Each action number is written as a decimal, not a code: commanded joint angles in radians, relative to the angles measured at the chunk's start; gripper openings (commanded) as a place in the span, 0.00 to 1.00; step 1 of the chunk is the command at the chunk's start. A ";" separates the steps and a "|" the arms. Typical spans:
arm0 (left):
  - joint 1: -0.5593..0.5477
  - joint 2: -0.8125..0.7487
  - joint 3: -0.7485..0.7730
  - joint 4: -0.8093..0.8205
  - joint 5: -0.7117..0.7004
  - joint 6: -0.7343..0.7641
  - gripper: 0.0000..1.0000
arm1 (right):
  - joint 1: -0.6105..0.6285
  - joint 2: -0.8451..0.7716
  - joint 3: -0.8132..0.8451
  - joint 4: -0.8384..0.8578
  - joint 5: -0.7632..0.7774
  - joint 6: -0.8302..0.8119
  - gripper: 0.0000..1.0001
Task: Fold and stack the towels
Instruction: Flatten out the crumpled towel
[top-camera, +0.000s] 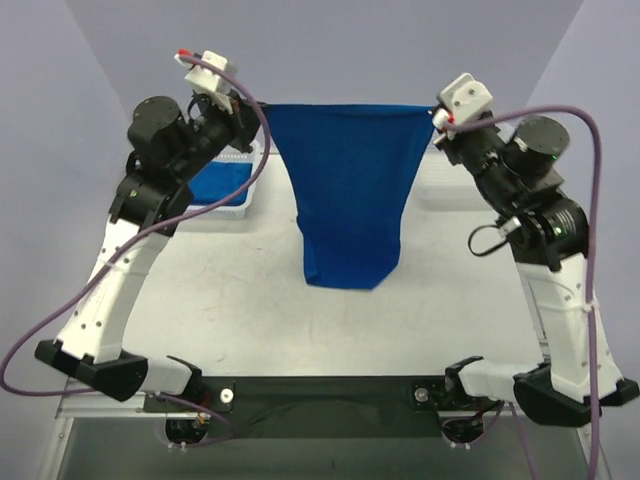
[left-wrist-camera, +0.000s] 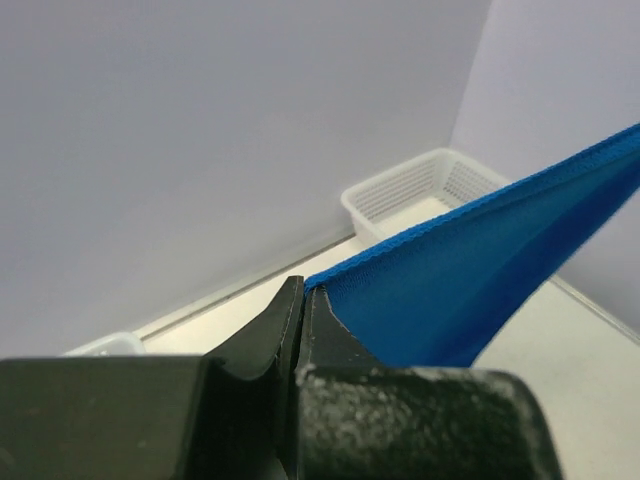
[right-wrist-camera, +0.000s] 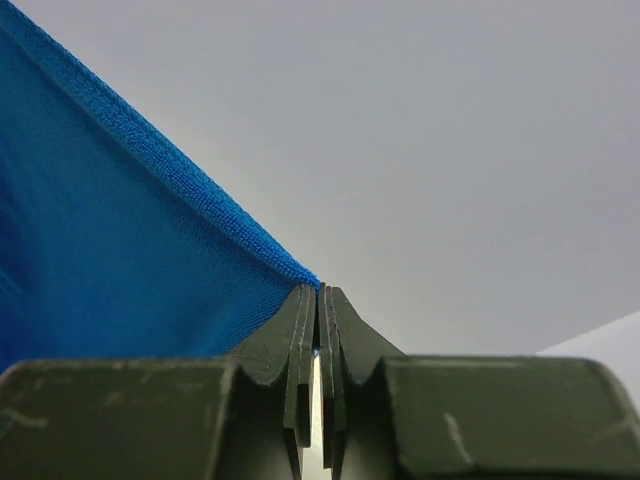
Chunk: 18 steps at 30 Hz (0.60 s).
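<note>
A royal-blue towel (top-camera: 348, 190) hangs stretched in the air between both grippers, its lower edge hanging above the table. My left gripper (top-camera: 255, 108) is shut on the towel's upper left corner. The right gripper (top-camera: 436, 112) is shut on the upper right corner. In the left wrist view the towel (left-wrist-camera: 470, 290) runs taut away from the closed left gripper (left-wrist-camera: 303, 290). The right wrist view shows the towel's hem (right-wrist-camera: 150, 200) ending at the closed right gripper (right-wrist-camera: 317, 292). Another blue towel (top-camera: 220, 182) lies in a basket at the left.
A white mesh basket (top-camera: 250, 190) stands at the back left under the left arm. A second white mesh basket (left-wrist-camera: 420, 190) stands by the far wall in the left wrist view. The white table (top-camera: 230, 300) ends at a black front rail (top-camera: 320, 395).
</note>
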<state>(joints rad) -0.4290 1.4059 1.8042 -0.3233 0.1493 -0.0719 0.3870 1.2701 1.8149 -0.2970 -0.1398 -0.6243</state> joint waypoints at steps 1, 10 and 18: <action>0.012 -0.151 0.064 0.095 0.103 -0.017 0.00 | -0.010 -0.138 0.035 0.091 -0.036 0.031 0.00; 0.012 -0.367 0.101 0.121 0.252 -0.057 0.00 | -0.010 -0.313 0.089 0.090 -0.230 0.097 0.00; 0.013 -0.340 0.220 0.020 0.226 -0.057 0.00 | -0.010 -0.298 0.201 0.107 -0.297 0.130 0.00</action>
<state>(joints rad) -0.4465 1.0599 1.9579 -0.3008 0.5415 -0.1467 0.4072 0.9703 1.9556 -0.2729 -0.6086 -0.4854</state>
